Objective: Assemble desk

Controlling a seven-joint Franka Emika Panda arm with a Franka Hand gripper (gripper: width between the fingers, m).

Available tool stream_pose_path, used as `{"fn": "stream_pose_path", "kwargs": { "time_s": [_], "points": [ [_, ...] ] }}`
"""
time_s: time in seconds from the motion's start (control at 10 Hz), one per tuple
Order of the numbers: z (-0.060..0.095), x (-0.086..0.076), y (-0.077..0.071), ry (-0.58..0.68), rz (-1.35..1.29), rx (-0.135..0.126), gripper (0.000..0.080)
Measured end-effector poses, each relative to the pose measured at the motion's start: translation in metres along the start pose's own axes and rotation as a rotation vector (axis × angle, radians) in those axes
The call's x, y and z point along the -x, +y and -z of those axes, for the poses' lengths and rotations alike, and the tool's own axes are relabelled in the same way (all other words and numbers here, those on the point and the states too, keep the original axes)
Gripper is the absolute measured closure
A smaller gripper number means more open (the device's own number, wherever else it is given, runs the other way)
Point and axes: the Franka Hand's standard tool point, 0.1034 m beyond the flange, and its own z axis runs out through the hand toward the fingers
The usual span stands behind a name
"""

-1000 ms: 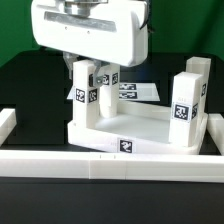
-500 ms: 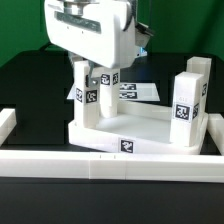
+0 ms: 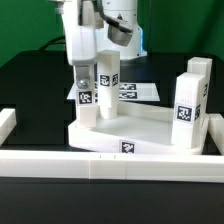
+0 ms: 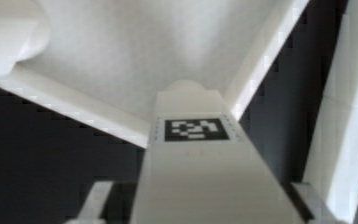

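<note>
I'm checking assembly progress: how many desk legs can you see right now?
4. Two legs stand close together on the tabletop under the gripper, at the exterior view's left; two legs stand at its right.

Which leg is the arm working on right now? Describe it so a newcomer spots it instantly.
Start at the large flat white plastic tabletop lying against the long white border rail. Four upright white block legs with black-and-white tags rise from it; take the front leg on the exterior view's left. Unlike the free-standing leg opposite, the gripper sits on it.
</note>
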Motion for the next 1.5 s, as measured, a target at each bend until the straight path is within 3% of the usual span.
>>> {"fn": "stream_pose_path", "kwargs": {
  "time_s": [0.2,0.3,0.4,0.5,0.6,1.2,1.5],
  "points": [
    [0.0000,0.0005,-0.0003,0.000,-0.089,0.000,0.0509],
    [-0.0004,0.0011,-0.0001,0.000,-0.126,0.001,0.0405],
    [-0.0005,0.0012,-0.0001,0.000,-0.111,0.001,0.0252],
    [-0.0004,0.0032,-0.0001,0.003,-0.049,0.014,0.0252],
    [0.0008,0.0057,-0.0020,0.002,-0.003,0.019,0.0171],
    [0.0022,0.0050,-0.0040,0.002,0.420,0.018,0.0151],
    [0.0028,0.0080,-0.0058,0.035,0.827,0.053,0.0151]
  ]
}}
